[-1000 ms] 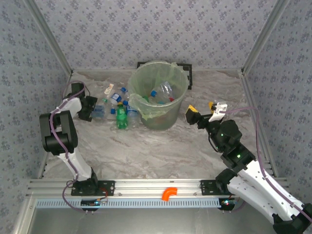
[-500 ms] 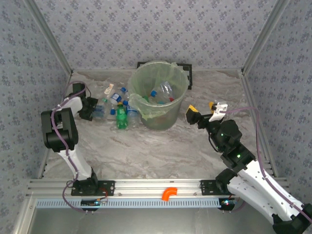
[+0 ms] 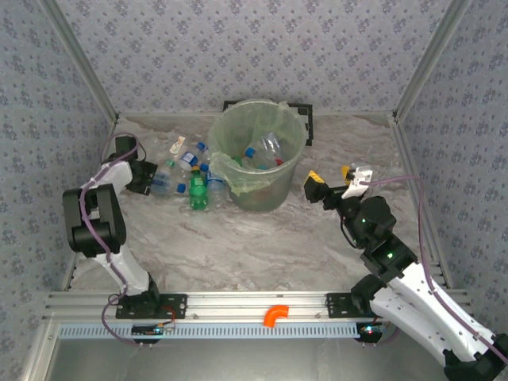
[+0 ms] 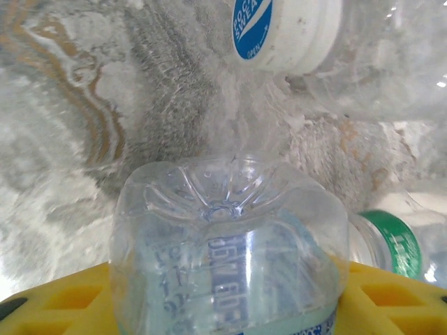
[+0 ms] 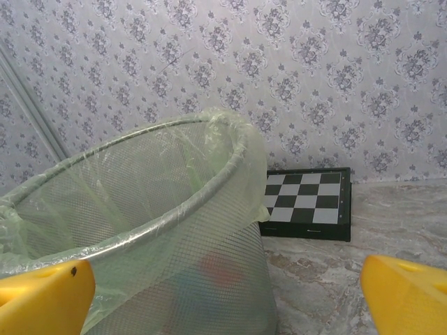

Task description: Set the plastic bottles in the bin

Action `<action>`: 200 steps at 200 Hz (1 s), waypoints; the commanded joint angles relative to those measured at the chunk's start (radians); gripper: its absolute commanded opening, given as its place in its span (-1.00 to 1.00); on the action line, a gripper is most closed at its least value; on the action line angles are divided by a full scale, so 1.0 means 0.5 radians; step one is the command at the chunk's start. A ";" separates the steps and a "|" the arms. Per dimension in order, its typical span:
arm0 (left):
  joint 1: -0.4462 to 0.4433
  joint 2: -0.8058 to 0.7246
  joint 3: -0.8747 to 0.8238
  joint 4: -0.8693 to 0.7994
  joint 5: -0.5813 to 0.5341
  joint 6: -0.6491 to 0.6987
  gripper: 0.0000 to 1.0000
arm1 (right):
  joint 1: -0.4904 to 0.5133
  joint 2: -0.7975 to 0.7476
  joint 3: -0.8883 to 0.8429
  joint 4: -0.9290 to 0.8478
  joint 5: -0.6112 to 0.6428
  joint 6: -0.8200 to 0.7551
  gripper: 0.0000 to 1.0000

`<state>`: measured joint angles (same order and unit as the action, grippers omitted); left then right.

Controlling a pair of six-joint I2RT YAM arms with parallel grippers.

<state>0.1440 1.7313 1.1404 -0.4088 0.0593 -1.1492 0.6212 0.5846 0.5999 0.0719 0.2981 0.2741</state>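
One clear bottle (image 4: 227, 237) is now clamped by the left tool (image 3: 151, 180), whose jaws have been drawn in from wide. It is not yet lifted from the worktop (image 3: 262, 246), left of the bin (image 3: 262, 194). The right tool (image 3: 314, 185) is held wide apart beside the bin.

Marbled table (image 3: 262, 242): bottles (image 3: 197, 193), bin (image 3: 266, 190)

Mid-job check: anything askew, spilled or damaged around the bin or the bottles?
Nothing spilled or broken. The bin stands upright; its liner bunches unevenly over the near-left rim. The loose bottles lie on their sides left of it. The left gripper grips one clear bottle, whose walls look slightly squeezed.
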 commanded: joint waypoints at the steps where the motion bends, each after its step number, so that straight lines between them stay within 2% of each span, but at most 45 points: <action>1: -0.004 -0.236 -0.065 -0.040 -0.024 0.016 0.18 | -0.009 -0.034 -0.008 0.029 -0.011 0.035 0.99; 52: -0.088 -0.720 -0.171 -0.112 -0.163 0.054 0.17 | -0.006 -0.043 -0.003 0.035 -0.022 0.039 0.99; 99: -0.275 -1.001 0.122 -0.299 -0.488 0.370 0.19 | -0.003 -0.059 0.051 0.014 -0.043 0.022 0.99; 132: -0.504 -1.094 0.334 -0.255 -0.827 0.738 0.18 | 0.000 -0.089 0.097 -0.018 -0.048 0.013 0.99; 156: -0.735 -1.072 0.508 -0.171 -1.082 1.060 0.19 | 0.006 -0.118 0.153 -0.095 -0.057 0.002 0.99; 200: -1.082 -0.913 0.802 0.114 -1.186 1.565 0.17 | 0.047 -0.173 0.234 -0.226 -0.048 -0.023 0.99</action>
<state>-0.3264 1.2240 1.4475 -0.4591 -0.4572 -0.5789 0.6285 0.5179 0.6670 0.0093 0.2714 0.2764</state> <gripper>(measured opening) 0.591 0.994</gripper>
